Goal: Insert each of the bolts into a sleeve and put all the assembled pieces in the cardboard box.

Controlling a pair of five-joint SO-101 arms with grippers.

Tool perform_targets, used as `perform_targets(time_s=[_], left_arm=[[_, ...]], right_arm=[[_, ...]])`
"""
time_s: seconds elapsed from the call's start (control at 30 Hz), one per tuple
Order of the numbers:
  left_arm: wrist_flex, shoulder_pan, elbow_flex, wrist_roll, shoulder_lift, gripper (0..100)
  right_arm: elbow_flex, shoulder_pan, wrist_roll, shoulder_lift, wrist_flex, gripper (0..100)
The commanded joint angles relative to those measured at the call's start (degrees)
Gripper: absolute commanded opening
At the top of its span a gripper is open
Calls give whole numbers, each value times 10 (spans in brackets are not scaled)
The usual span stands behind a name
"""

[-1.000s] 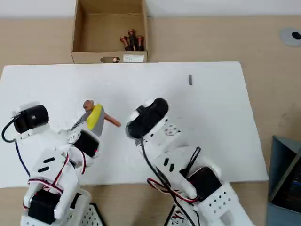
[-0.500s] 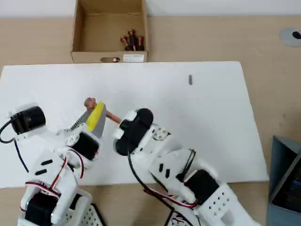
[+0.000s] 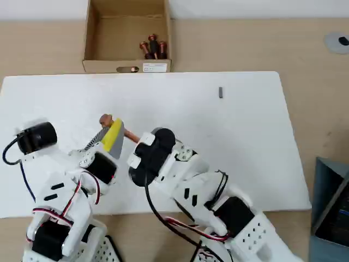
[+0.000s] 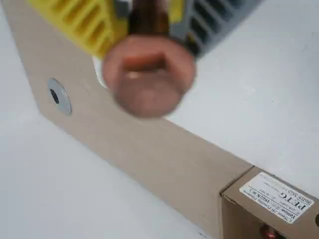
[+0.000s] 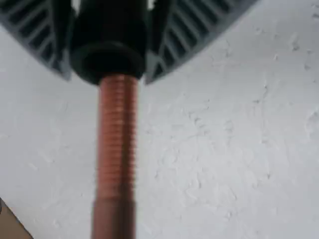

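Left gripper (image 4: 149, 15): clamped on the bolt (image 4: 149, 82). A yellow finger (image 4: 79, 25) is on one side of the shank and a grey finger (image 4: 219, 20) on the other, just behind the head.
Right gripper (image 5: 108, 35): closed on the black sleeve (image 5: 107, 57), which sits between its two grey fingers with the mouth facing outward.
Bolt and sleeve: the bolt's copper threaded end meets the sleeve's mouth. How far in it goes cannot be told.
Position: the bolt is held above the white mat (image 3: 229, 153), spanning the gap between the two grippers, near the mat's left half.
Left wrist view: the bolt head seen end-on, with a recess in its face. Beyond it is a strip of wooden table (image 4: 149, 149) and a corner of the cardboard box (image 4: 269, 209).
Right wrist view: the threads run straight out from the sleeve over the mat.
High view: the cardboard box stands past the mat's far edge, with assembled pieces (image 3: 152, 47) in its right front corner. A small dark piece (image 3: 220, 92) lies alone on the mat, well apart from both arms.
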State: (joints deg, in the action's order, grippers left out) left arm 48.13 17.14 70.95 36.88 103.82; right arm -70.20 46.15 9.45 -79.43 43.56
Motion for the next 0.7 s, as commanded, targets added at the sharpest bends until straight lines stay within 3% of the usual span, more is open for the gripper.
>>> perform_targets(time_s=[0.0,0.3,0.5,0.67], left_arm=[[-12,7,-2,3,3,3],[-14,70,21,-1,3,3],[-11,78,42,-60,4,3],[8,142,53,-123,4,3]], right_arm=[[43,6,4,-6,-17,9],[43,26,9,-6,-17,9],[43,27,9,-6,-17,9],[43,27,24,-6,-17,9]])
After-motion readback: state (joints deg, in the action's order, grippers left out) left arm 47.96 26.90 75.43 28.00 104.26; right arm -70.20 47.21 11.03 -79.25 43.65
